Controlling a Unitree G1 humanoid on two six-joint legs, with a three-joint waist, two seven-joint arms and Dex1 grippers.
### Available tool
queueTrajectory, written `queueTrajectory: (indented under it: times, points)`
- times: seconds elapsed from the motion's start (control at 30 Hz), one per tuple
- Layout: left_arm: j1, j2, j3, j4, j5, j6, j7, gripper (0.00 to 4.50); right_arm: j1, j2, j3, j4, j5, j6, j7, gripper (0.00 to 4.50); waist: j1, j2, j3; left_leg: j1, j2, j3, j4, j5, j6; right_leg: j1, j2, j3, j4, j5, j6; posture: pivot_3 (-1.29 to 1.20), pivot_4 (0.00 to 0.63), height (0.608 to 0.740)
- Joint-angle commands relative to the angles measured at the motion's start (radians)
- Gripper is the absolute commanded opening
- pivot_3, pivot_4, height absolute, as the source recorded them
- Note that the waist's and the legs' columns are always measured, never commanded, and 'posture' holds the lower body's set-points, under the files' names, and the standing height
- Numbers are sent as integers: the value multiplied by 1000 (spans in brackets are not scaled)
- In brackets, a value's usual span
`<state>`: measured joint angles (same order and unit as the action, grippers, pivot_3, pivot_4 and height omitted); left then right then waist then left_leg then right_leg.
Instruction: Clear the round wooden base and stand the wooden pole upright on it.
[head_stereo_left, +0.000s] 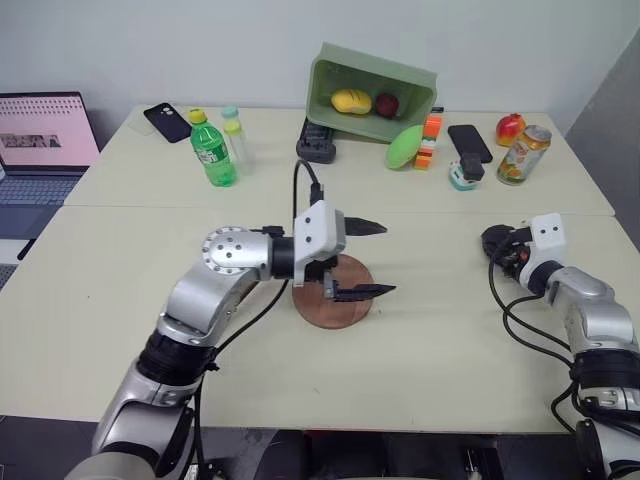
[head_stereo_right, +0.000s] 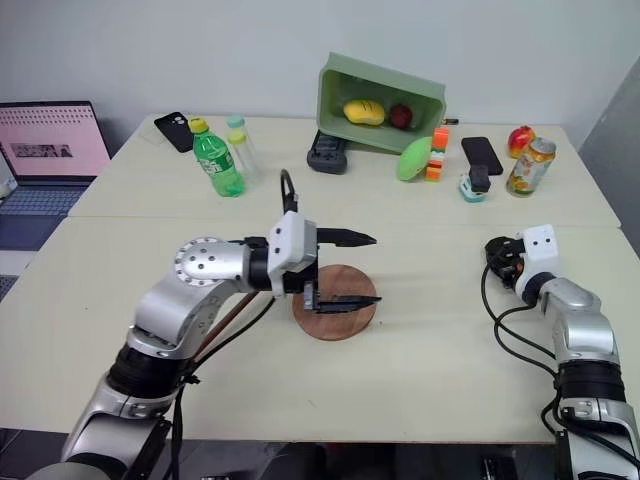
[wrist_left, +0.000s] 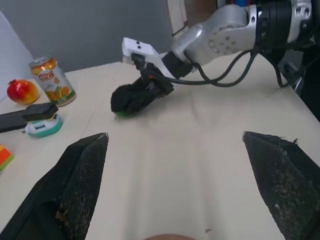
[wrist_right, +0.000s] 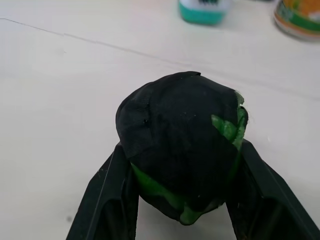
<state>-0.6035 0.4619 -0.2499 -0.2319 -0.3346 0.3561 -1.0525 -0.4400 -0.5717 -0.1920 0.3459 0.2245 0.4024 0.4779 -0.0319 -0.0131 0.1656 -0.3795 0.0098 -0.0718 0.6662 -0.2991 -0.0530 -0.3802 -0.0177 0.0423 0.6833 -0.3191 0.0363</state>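
Nearest to me, my left claw (head_stereo_left: 372, 259) hangs over the round wooden base (head_stereo_left: 332, 297) with its two black fingers spread wide and nothing between them. That base is one reddish-brown disc lying flat on the bench (head_stereo_left: 420, 350), its top bare under the fingers. A thin dark rod (head_stereo_right: 222, 325) shows beneath my left arm, likely the wooden pole, though I cannot tell for sure. Off to the right, my right claw (wrist_right: 182, 200) has its two fingers either side of one black and green ball (wrist_right: 182, 150) resting on the bench; I can't tell whether they are clamped on it. Along the far side I count one tipped green bin (head_stereo_left: 370, 95) with two fruits inside, three bottles (head_stereo_left: 212, 150), two phones (head_stereo_left: 167, 121), one drink can (head_stereo_left: 523, 155), one red fruit (head_stereo_left: 510, 128) and one laptop (head_stereo_left: 42, 145)
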Motion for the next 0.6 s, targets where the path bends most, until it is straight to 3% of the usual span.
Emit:
queueTrajectory:
  times: [0.03,0.2,0.37,0.5,0.6]
  points:
    - [-21,-10,-2,-9,13,-25,13,4500,-4,-7,-45,-58,20,-1,-16,3394,0,0,0,0,0,0,0,0,0,0,0,0,0,0,0,0,150,740]
    - [-22,-9,13,-5,6,-28,12,4500,31,-18,-60,-123,11,-13,-26,4483,1,0,0,0,0,-1,0,0,0,0,0,0,1,0,0,0,150,740]
    - [-28,7,51,-8,0,-12,34,4500,65,-35,-87,-229,31,1,-19,4483,1,0,0,0,0,-1,1,0,0,0,0,0,1,0,0,0,150,740]
    - [-53,47,151,-3,5,26,117,4500,103,-99,-100,-419,51,-15,40,4483,0,0,0,0,0,-3,1,0,0,-1,0,0,1,0,0,0,150,740]
    - [-82,126,242,-19,-38,117,129,4500,141,-155,-108,-585,111,3,126,4483,-1,0,0,0,0,-4,1,-1,2,-1,0,0,2,0,0,0,150,740]
